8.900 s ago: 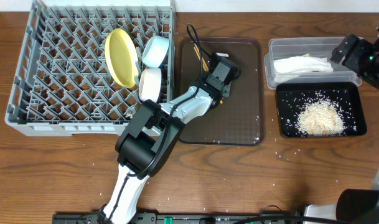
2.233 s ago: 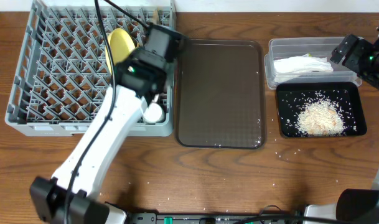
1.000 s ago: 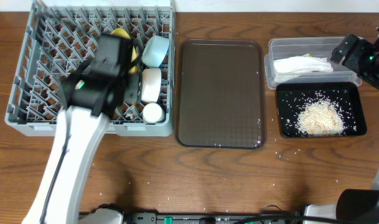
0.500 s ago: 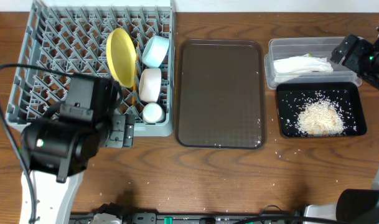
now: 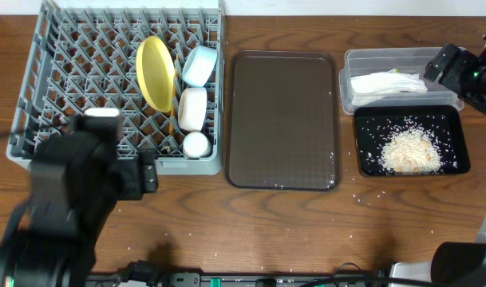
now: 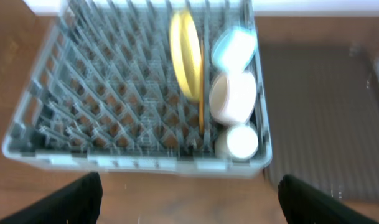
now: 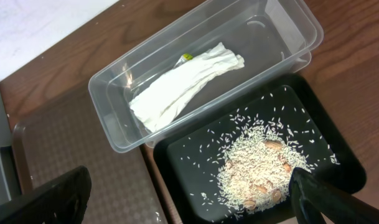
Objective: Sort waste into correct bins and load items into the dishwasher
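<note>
We see a dark brown serving tray (image 5: 282,119) lying flat on the wooden table (image 5: 306,231), just toward three o'clock of centre, long sides running from twelve to six o'clock.

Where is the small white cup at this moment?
Overhead, the small white cup sits in the near right corner of the grey plastic dish rack, right next to the white bowl.

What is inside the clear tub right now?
A crumpled white napkin lies in the clear tub, with a yellow-green wrapper peeking out at its edge; the rest of the wrapper is hidden by the napkin.
</note>
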### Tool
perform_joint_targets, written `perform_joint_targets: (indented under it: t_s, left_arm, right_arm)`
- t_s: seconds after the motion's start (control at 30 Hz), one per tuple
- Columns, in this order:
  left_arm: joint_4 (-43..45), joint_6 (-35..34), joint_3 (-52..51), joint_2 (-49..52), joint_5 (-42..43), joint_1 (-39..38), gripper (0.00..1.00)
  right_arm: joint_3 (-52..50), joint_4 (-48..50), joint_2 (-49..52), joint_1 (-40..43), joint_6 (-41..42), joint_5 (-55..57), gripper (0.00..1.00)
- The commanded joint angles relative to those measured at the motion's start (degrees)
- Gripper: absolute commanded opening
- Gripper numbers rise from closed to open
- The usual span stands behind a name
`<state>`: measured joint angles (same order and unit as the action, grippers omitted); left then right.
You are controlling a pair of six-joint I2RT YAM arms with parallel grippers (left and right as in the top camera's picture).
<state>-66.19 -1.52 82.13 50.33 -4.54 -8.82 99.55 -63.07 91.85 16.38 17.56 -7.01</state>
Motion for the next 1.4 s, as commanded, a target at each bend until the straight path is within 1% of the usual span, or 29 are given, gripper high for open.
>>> perform_joint_targets:
  t_s: [0.0,0.17,0.27,0.53,0.8,0.97,1.37]
  left_arm:
    - [7.5,-0.1,-7.8,-7.2,1.1,3.5,0.92]
    - [24.1,0.1,-22.4,-18.4,1.1,7.4,0.93]
    - [32.7,1.6,-31.5,-24.9,1.2,8.6,0.93]
    - [50.6,1.9,-52.2,-38.7,1.2,9.1,0.93]
    - [67.1,1.9,-69.8,-46.7,1.6,9.0,0.93]
    - [72.6,1.9,-75.7,-47.7,1.6,9.0,0.94]
    - [72.9,1.9,-81.9,-50.3,1.6,9.0,0.94]
  right_arm:
    - [0.1,0.0,-0.1,0.5,0.4,0.1,0.99]
    - [0.1,0.0,-0.1,0.5,0.4,0.1,0.99]
    - [0.1,0.0,-0.1,0.5,0.4,0.1,0.99]
    - [0.1,0.0,-0.1,0.5,0.4,0.1,0.99]
    - [0.1,0.0,-0.1,0.5,0.4,0.1,0.99]
    - [0.1,0.0,-0.1,0.5,0.4,0.1,0.99]
    - [0.1,0.0,-0.1,0.5,0.4,0.1,0.99]
